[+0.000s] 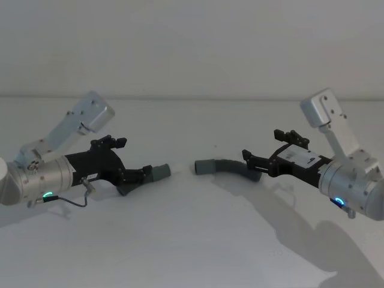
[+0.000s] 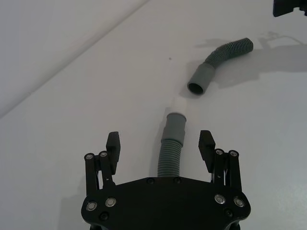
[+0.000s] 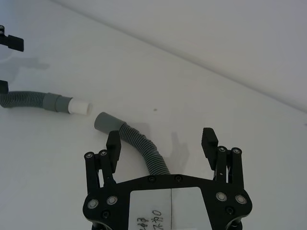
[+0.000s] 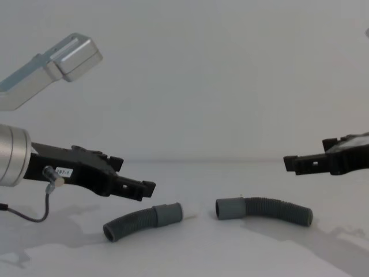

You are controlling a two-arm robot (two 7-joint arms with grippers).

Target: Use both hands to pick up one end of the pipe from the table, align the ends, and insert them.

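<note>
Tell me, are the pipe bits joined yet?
Not yet. Done: nothing joined; left hose piece and right hose piece lie apart on the table. In hand: left gripper and right gripper hover over one each, jaws open. Remaining: grip, lift, align, insert.

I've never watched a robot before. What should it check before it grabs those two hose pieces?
1. Jaws of the left gripper open: ok.
2. Jaws of the right gripper open: ok.
3. The left hose lies between the left jaws: ok.
4. The right hose lies between the right jaws: ok.
5. Jaws down at hose height: not ok; in the chest view both hang above the hoses.
6. The white tip faces the other hose's open cuff: ok, roughly, with a gap of bare table between them.
</note>
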